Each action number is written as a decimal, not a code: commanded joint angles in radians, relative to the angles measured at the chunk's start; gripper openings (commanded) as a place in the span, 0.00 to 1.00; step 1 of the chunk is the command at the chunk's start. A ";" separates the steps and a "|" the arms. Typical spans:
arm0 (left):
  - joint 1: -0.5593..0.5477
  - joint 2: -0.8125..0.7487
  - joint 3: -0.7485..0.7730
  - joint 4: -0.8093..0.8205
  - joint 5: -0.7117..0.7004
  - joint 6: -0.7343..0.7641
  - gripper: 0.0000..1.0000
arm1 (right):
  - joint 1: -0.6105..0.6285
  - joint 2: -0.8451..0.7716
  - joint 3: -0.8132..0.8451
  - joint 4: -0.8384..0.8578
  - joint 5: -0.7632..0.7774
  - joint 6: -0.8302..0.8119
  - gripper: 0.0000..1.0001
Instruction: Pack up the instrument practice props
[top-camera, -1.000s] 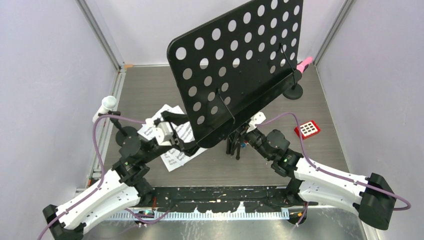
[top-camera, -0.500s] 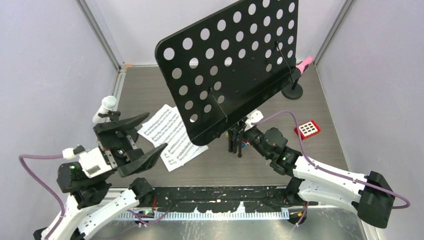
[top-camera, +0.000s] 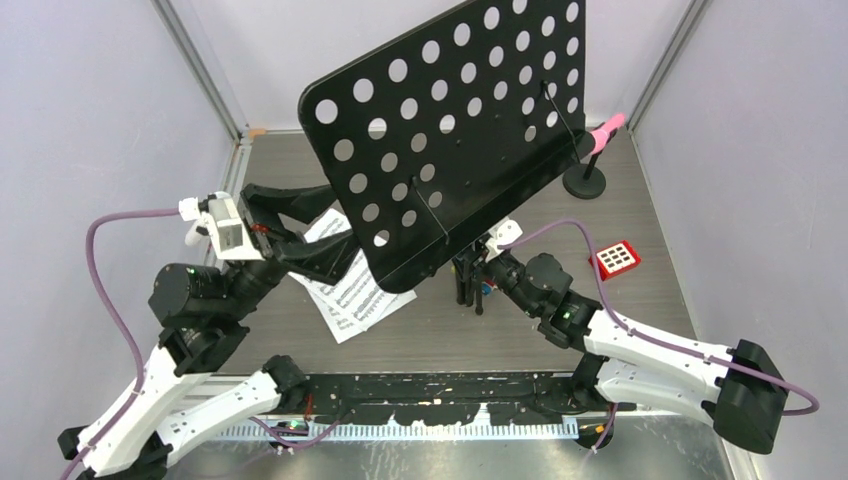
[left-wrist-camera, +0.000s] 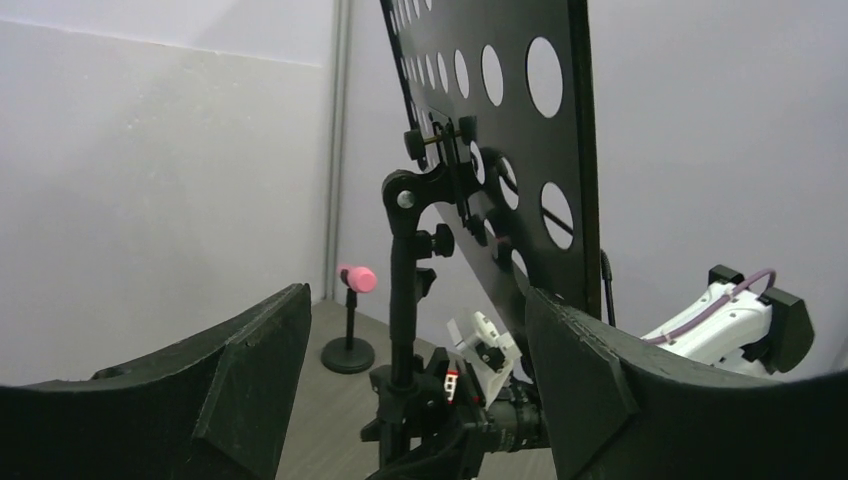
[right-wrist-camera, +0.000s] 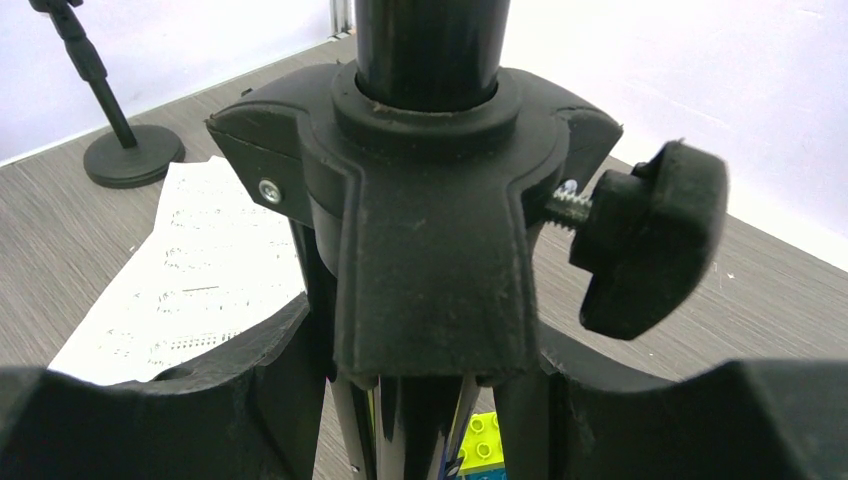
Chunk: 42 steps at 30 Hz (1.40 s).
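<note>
The black perforated music desk stands tilted on its post. My right gripper is shut on the stand just below the leg hub, around the folded tripod legs. To the left of the desk my left gripper is raised and open, holding nothing. In its wrist view the post shows between the fingers, farther off. White sheet-music pages lie flat under the desk's lower edge. At the back right, a pink microphone sits on a black round-based mount.
A small red keypad lies right of the stand. A yellow-green toy block sits on the table behind the legs. A second black round mount base stands beyond the pages. Grey walls close in the left, right and back.
My left arm pulled back from the desk's lower edge, then rose and turned toward the stand, jaws open. The desk shifted slightly left. The right gripper kept its hold.
</note>
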 joint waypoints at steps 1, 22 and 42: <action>-0.001 0.020 0.079 0.035 0.031 -0.090 0.79 | -0.008 -0.004 0.078 0.075 0.026 -0.116 0.01; -0.001 -0.036 0.042 0.027 0.070 -0.167 0.78 | -0.008 0.040 0.104 0.145 0.144 -0.136 0.01; -0.001 0.075 0.080 0.090 0.088 -0.171 0.25 | -0.008 0.033 0.104 0.115 0.093 -0.161 0.01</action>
